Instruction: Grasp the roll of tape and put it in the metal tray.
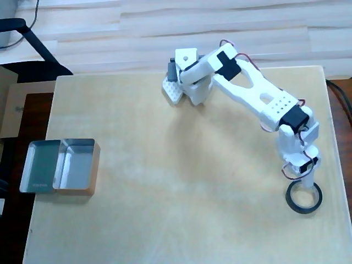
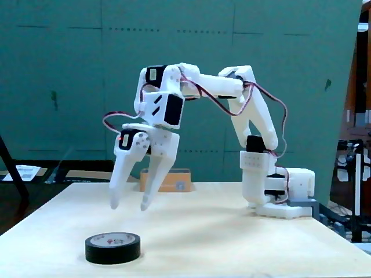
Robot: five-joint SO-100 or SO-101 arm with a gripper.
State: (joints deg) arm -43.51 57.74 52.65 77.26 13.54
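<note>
I'm hovering the gripper [image 2: 128, 205] with fingers partly open, gripping nothing; the roll of tape [image 2: 113, 247] is lying flat on the table [image 2: 232, 243] just below the fingertips.

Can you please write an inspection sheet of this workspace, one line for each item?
Surface: pale wooden table, bare apart from what follows.
Job's things: black ring-shaped roll of tape flat near the right edge in the overhead view; shiny rectangular metal tray at the left edge, empty.
Clutter: nothing seen on the table.
Gripper: white two-finger gripper open, above the tape, not touching it.
Cables: red and black wires looped along the arm.
Surroundings: teal wall behind the table.
</note>
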